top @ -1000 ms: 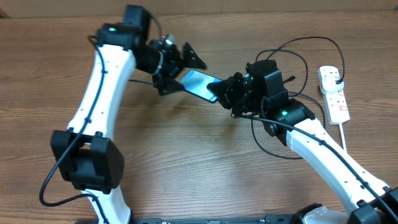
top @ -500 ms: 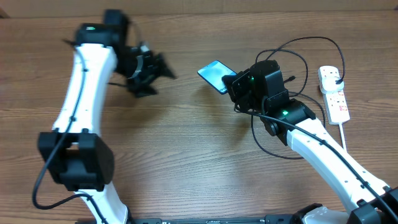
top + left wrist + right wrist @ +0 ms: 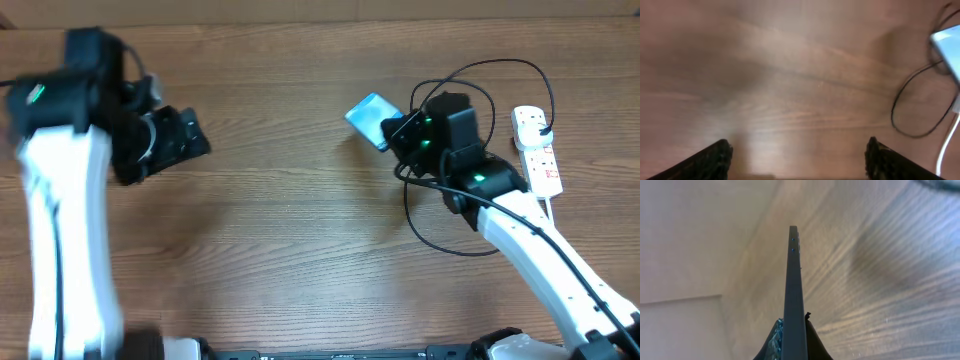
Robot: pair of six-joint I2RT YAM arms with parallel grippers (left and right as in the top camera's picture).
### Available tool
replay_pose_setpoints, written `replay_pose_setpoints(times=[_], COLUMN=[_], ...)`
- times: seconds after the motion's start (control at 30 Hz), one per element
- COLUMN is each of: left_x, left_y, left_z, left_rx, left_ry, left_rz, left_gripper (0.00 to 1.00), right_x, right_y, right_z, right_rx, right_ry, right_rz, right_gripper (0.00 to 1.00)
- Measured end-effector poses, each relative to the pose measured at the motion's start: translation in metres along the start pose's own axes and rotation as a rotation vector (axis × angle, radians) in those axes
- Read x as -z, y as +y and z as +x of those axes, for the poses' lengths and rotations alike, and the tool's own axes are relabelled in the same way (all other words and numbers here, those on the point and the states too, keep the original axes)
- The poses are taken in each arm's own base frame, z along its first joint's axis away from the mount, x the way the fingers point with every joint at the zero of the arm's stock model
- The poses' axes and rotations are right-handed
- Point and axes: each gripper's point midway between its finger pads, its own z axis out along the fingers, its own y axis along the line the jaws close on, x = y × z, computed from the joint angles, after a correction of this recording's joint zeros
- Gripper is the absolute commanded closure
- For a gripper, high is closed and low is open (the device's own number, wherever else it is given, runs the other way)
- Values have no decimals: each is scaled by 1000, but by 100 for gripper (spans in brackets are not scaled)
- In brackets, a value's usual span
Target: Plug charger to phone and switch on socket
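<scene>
Closest in the right wrist view, the right gripper (image 3: 794,342) is clamped on the phone (image 3: 795,280). The phone stands edge-on, rising from between the fingers up the middle of the frame, clear of the counter (image 3: 890,280) behind it. Gripping it by one end leaves the other end free, probably so the connector can be brought to its port. I cannot tell which end carries the port.

In the left wrist view the left gripper (image 3: 799,157) shows a finger at each lower corner, wide apart with nothing between them, over bare wood. Further off, at the right edge, a loop of the charger (image 3: 893,106) lies on the counter. The white cord (image 3: 946,150) is below it and the blue screen is at the upper right.

From overhead the left arm (image 3: 60,230) is smeared at the far left, well apart from everything else. The phone sits right of centre near the top, with cable loops around and under the right arm (image 3: 540,240). At the right edge lies the socket (image 3: 536,150), and a white plug (image 3: 541,122) seems seated in its top outlet. The empty gripper would have to fetch the connector, which I cannot find among the loops.
</scene>
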Motion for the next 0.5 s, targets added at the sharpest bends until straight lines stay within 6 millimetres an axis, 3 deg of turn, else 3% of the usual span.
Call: replay_pose_setpoints(times=[0.13,0.23,0.27,0.33,0.5], left_x=[65,75,69,34,-81], left_y=[-11,-9,-8,-1,4], left_z=[6,19,19,21,18], left_rx=[-41,31,70,187,524], left_ry=[-320,-469,-487,-460,-306], left_rz=[66,128,149,185,347], left_gripper=[0,0,0,0,4], right_x=[8,9,9,9,9], right_y=[2,-3,-3,-3,-4], right_z=[-14,-19,-20,-18,-8], right_rx=[-13,-24,-24,-25,-71], right_ry=[-24,-28,-29,-18,36], right_rz=[-21,-11,-13,-13,-14], right_gripper=[96,96,96,96,96])
